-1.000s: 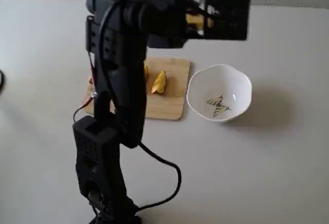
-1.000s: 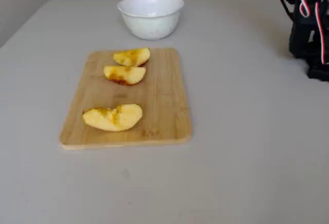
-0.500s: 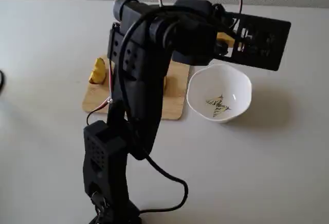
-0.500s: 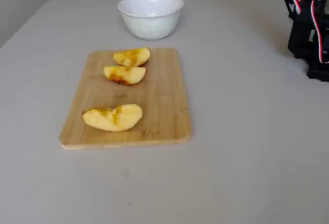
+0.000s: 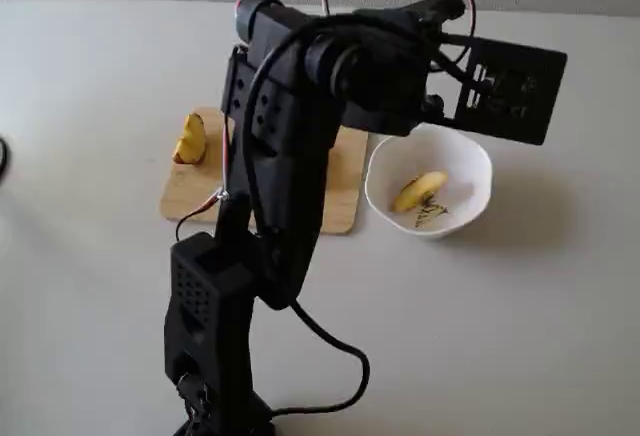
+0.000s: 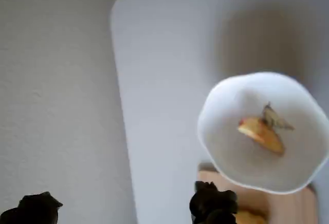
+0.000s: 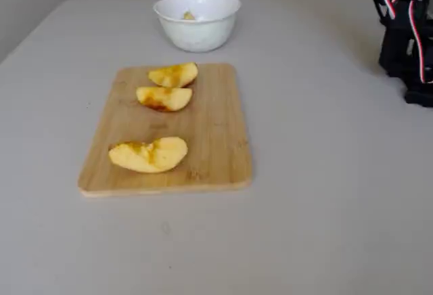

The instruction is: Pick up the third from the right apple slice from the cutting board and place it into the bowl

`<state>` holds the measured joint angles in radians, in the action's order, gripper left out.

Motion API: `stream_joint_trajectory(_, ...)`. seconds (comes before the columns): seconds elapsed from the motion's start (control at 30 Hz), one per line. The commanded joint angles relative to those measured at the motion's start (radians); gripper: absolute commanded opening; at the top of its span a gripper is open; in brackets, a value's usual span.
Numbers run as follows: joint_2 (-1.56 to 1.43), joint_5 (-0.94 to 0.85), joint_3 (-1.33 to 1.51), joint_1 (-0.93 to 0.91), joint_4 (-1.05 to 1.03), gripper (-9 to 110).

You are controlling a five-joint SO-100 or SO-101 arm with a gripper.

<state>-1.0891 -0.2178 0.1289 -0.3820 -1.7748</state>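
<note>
The apple slice [image 5: 418,192] lies inside the white bowl [image 5: 470,156], free of the gripper. The wrist view shows that slice [image 6: 260,134] beside the butterfly motif, with the bowl [image 6: 221,147] below the camera. My gripper [image 6: 126,211] is open, its two dark fingertips [image 6: 213,206] far apart with nothing between them, held above the bowl's far side. From the low fixed view only a tip of the slice [image 7: 188,15] peeks over the bowl [image 7: 199,34] rim. The cutting board [image 7: 216,126] lies in front of the bowl.
Three other apple wedges stay on the board: one [image 7: 173,74] nearest the bowl, one [image 7: 164,98] just in front of it, one [image 7: 148,155] at the near end. The arm's base [image 7: 406,38] stands at the table's right. A black cable [image 5: 330,336] loops by the arm's foot.
The gripper held the slice above the bowl half a second ago. Now its jaws have opened and the slice lies in the bowl. The board's wedges have not moved.
</note>
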Motion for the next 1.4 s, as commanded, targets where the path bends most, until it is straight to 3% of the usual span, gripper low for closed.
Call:
stream_joint_trajectory(0.0, -0.025, -0.011, -0.046, 0.006, -0.026, 30)
stream_joint_trajectory(0.23, -0.183, 0.006, -0.032, 0.051, -0.034, 1)
stream_joint_trajectory(0.53, -0.779, 0.057, 0.232, 0.241, -0.034, 0)
stream_joint_trajectory(0.83, -1.460, 0.129, 0.862, 0.637, 0.009, 0)
stream_joint_trajectory(0.97, -1.721, 0.074, 1.302, 0.607, 0.152, 0)
stream_joint_trajectory(1.37, -2.131, -0.092, 2.204, 0.502, 0.396, 0)
